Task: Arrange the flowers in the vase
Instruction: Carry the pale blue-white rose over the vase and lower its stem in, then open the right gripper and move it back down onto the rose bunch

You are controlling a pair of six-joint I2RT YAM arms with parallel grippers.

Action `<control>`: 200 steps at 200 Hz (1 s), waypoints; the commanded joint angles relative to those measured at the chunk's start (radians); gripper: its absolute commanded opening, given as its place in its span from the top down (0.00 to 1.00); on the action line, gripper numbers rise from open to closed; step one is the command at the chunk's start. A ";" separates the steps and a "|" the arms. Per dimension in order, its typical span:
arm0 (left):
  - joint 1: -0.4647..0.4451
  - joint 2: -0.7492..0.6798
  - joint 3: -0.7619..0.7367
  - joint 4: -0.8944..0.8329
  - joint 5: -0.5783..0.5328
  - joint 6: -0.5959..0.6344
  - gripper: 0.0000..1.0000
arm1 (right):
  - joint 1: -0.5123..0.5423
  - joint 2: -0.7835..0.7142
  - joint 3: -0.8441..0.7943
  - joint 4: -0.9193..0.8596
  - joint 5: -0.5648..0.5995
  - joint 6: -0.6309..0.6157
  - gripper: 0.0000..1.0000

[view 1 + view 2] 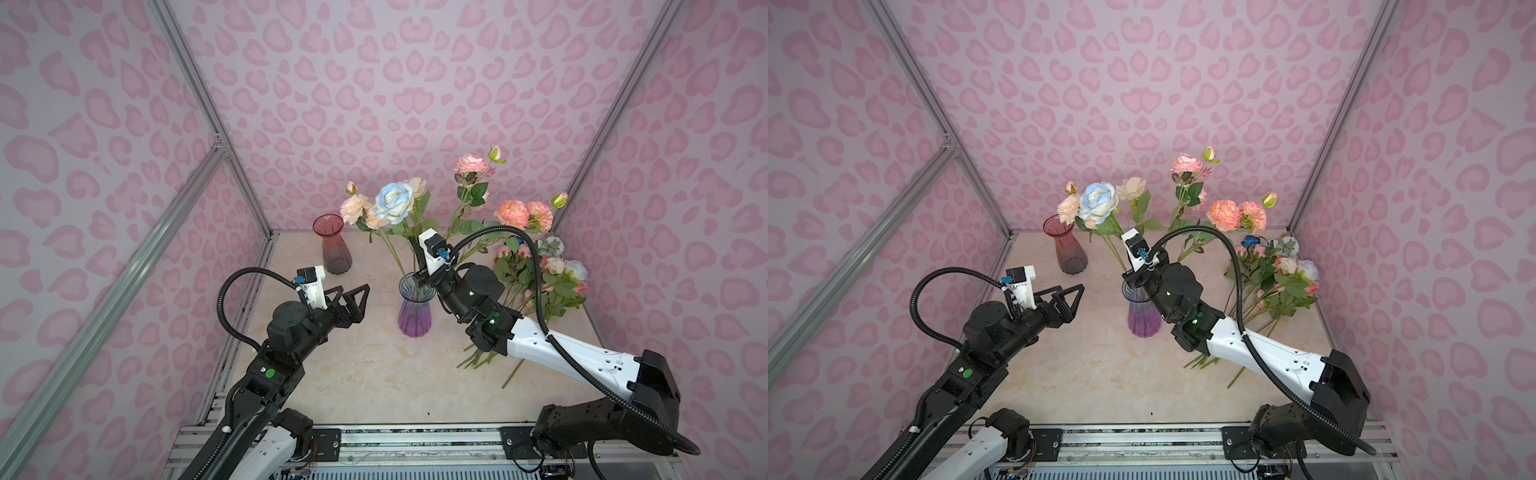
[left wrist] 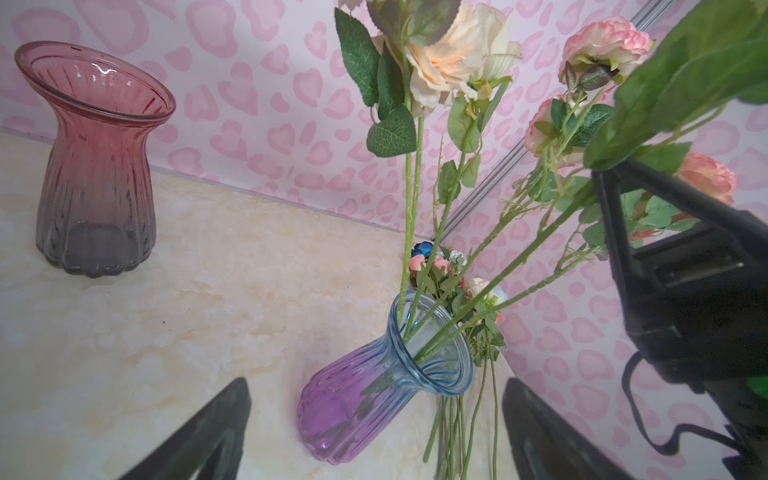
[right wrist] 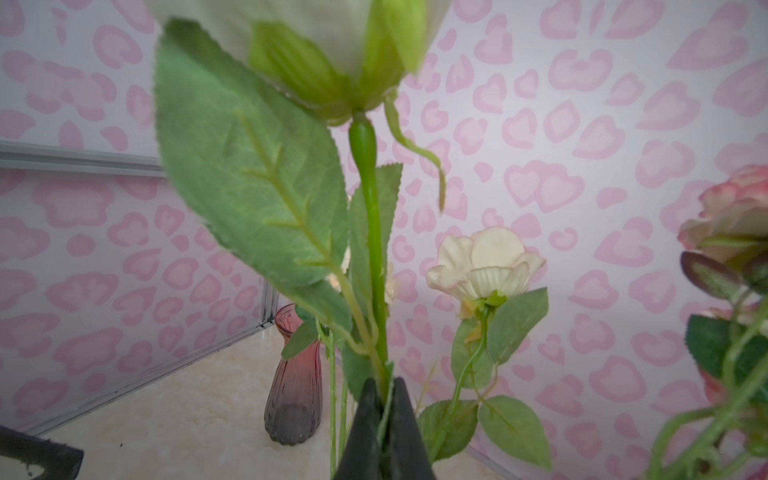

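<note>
Cream marble-patterned tabletop (image 1: 365, 374) enclosed by pink heart-print walls (image 1: 374, 83). Right gripper (image 3: 383, 390) clamped on a rose stem (image 3: 370, 208) at the mouth of the purple vase (image 1: 414, 316), which holds several flowers (image 1: 392, 201); loose flowers (image 1: 552, 274) lie on the right. Left gripper (image 1: 352, 293) spread apart, empty.

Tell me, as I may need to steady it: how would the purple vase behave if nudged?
The purple vase looks like ribbed glass: probably rigid, slick and breakable. Tall flowers lean out past its rim, so a sideways nudge could tip it. On the glossy table it might slide first.
</note>
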 commanded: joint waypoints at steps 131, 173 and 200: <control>0.002 -0.052 -0.030 0.025 -0.018 -0.042 0.04 | -0.004 0.034 -0.065 -0.030 0.029 0.108 0.67; 0.002 -0.057 -0.036 0.029 -0.017 -0.054 0.04 | 0.035 -0.015 -0.042 -0.092 0.040 0.108 0.60; 0.002 -0.060 -0.033 0.028 -0.014 -0.051 0.04 | 0.039 -0.090 -0.022 -0.167 0.006 0.183 0.57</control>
